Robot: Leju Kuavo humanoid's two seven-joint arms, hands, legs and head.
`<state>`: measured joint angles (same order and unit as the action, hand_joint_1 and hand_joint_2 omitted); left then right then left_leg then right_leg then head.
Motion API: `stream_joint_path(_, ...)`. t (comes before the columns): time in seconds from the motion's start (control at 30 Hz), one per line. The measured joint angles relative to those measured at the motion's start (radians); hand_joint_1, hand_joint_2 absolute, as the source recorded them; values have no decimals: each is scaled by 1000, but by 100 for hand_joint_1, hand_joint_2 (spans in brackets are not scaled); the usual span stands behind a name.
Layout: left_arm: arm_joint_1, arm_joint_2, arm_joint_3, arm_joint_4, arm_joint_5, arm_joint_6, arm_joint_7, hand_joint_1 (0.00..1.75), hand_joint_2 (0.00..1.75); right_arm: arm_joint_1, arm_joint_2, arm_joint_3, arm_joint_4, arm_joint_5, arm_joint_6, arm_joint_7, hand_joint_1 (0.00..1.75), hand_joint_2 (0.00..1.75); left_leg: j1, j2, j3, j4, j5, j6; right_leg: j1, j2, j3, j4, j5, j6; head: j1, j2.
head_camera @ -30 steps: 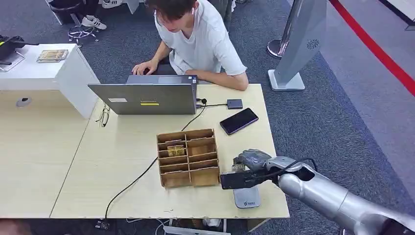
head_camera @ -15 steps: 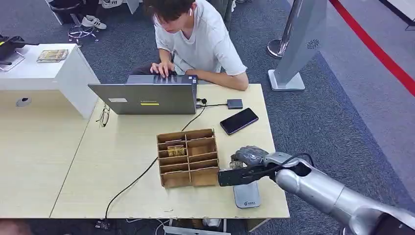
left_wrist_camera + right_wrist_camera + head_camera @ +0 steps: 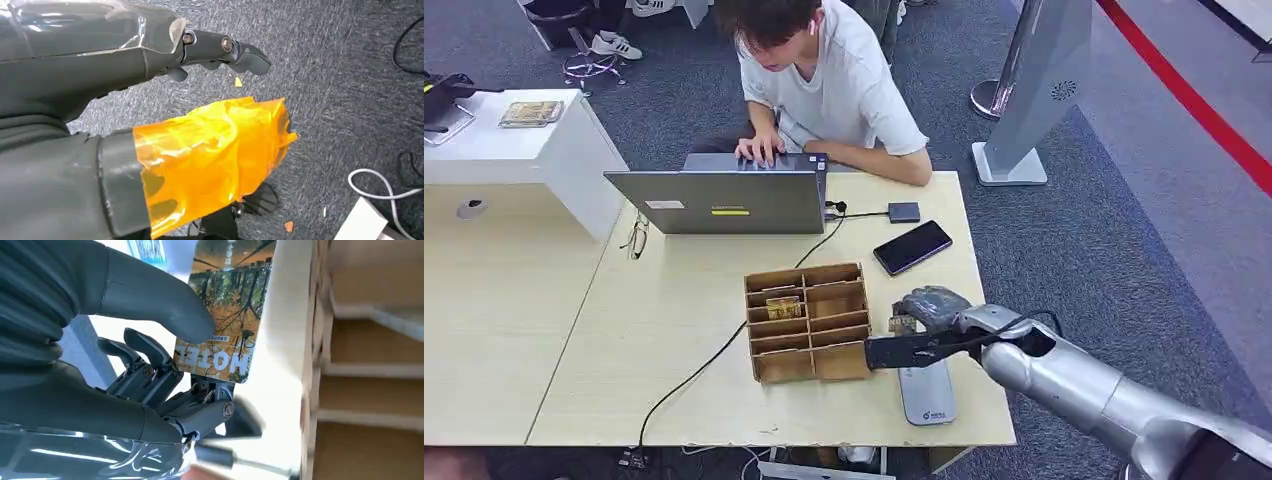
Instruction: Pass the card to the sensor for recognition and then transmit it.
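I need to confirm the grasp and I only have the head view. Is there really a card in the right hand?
Observer: Yes. In the right wrist view the right hand holds the card between thumb and fingers.
Operator: What's printed on the card?
Observer: An orange, tree-like picture with pale lettering along one edge.
Operator: What lies just past the card?
Observer: The wooden organizer, its side wall and compartments close beyond the card's edge.
Operator: And the left hand?
Observer: The left hand hangs over grey carpet, holding nothing.
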<state>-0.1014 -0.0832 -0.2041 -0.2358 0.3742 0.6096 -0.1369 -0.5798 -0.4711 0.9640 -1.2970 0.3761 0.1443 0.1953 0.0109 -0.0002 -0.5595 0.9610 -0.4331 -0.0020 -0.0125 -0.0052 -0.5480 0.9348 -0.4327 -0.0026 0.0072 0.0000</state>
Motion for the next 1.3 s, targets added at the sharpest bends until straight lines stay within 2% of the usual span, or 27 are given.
stream_joint_path(0.17,0,0,1,0,0,0,0,0,0,0,0,-1,-1,2,-3,0,175,175,0,0,0,0,0,0,0,0,0,0,0,0,0,0)
stream_joint_path(0.23,3,0,6,0,0,-1,-3,0,0,2,2,-7,-7,17,-27,2,175,175,0,0,0,0,0,0,0,0,0,0,0,0,0,0)
stream_joint_path(0.3,16,-3,37,0,-4,-6,-10,0,0,43,22,-69,-67,120,-116,8,175,175,0,0,0,0,0,0,0,0,0,0,0,0,0,0)
stream_joint_path(0.6,32,-9,92,-3,-26,-16,-8,0,0,148,80,-201,-202,281,-208,-18,175,175,0,0,0,0,0,0,0,0,0,0,0,0,0,0)
stream_joint_path(0.77,41,-9,132,-9,-52,-23,-5,0,0,216,143,-264,-298,385,-280,-74,175,175,0,0,0,0,0,0,0,0,0,0,0,0,0,0)
stream_joint_path(1.07,53,-19,198,-25,-143,-36,16,0,0,296,249,-308,-401,566,-429,-172,175,175,0,0,0,0,0,0,0,0,0,0,-1,0,0,0)
stream_joint_path(1.3,59,-26,249,-41,-223,-41,34,0,0,321,312,-319,-422,668,-529,-197,175,175,0,1,0,0,0,0,0,0,0,0,-1,0,0,0)
